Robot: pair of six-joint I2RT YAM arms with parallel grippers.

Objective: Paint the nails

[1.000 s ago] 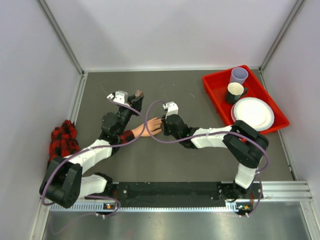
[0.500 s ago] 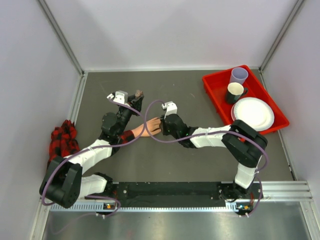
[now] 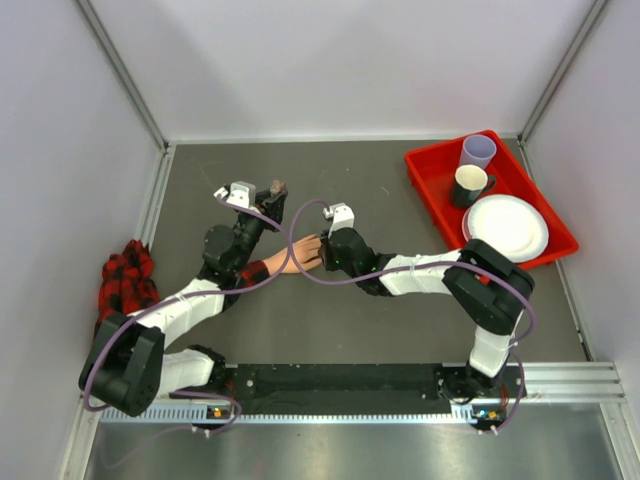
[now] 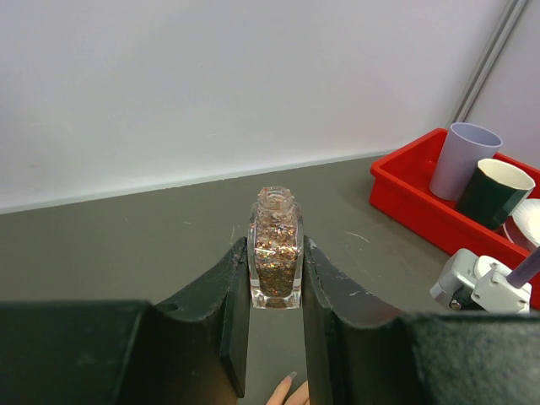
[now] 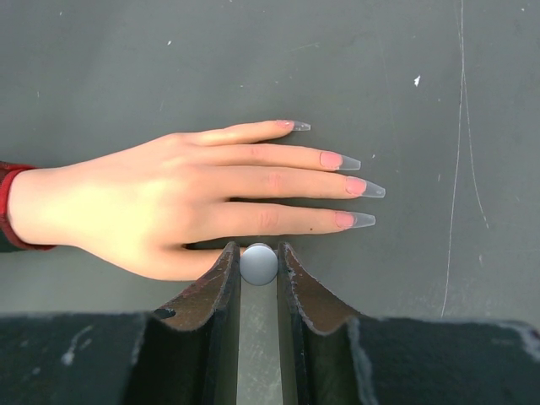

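Nails: Four long, clear-tipped plates were seen at the fingertips of the mannequin hand, which was laid flat and palm-down on the dark grey surface. The plaid sleeve was bunched at the left edge. No glitter coat could be made out on any nail.

Thumb: It was covered by the right pincer in the wrist view, so its nail was not seen.

Right pincer: It was clamped on a round grey brush cap, seen end-on at the thumb-side edge of the hand. The bristles beneath were hidden.

Left pincer: It was clamped on the polish bottle, which was uncapped, upright and full of coppery glitter, just beyond the hand. Whether the bottle's base was rested on the surface could not be told.

Step in hand: This was judged to be the carrying of the loaded brush to a nail, with most of the painting yet to be done.

Done well: The brush would best be taken out past the knuckles to a single plate and lowered until only the bristle tips were touching. It would then be drawn along the finger from the pink base to the clear tip. Pressure would best be kept light so that the hand was not shoved, and the bottle steadied upright for re-dipping.

Risk: Polish could be smeared on the skin or the surface if the stroke were started short of the nail.

Background: A red tray with two cups and a white plate was set well apart, at the far right.
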